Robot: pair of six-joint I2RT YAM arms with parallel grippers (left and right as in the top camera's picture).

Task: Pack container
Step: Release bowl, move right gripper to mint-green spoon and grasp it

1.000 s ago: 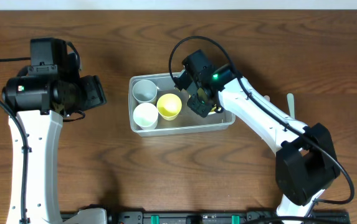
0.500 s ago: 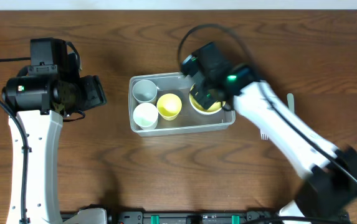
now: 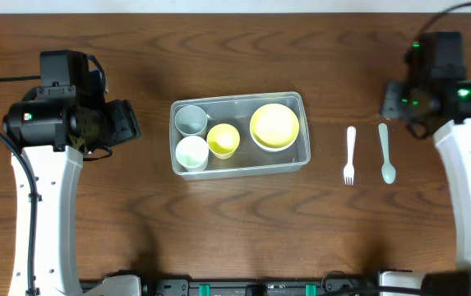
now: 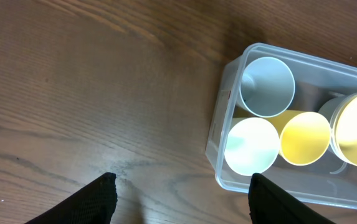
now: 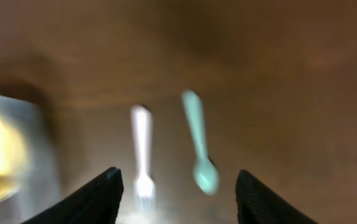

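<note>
The clear container [image 3: 304,156] sits mid-table and holds a pale blue cup [image 3: 191,120], a white cup [image 3: 191,153], a yellow cup [image 3: 223,140] and a yellow bowl [image 3: 274,126]. A white fork [image 3: 349,154] and a pale green spoon [image 3: 387,156] lie on the table to its right. My left gripper [image 4: 181,202] is open and empty, left of the container [image 4: 218,124]. My right gripper [image 5: 177,199] is open and empty, high above the fork [image 5: 142,149] and spoon [image 5: 200,149]; that view is blurred.
The table is brown wood [image 3: 235,230]. My left arm [image 3: 50,123] stands at the left and my right arm [image 3: 449,99] at the far right. A pale edge runs along the table's back.
My right gripper has left the yellow bowl in the container and swung far right and up, out to above the fork and spoon. The left arm has not moved.
</note>
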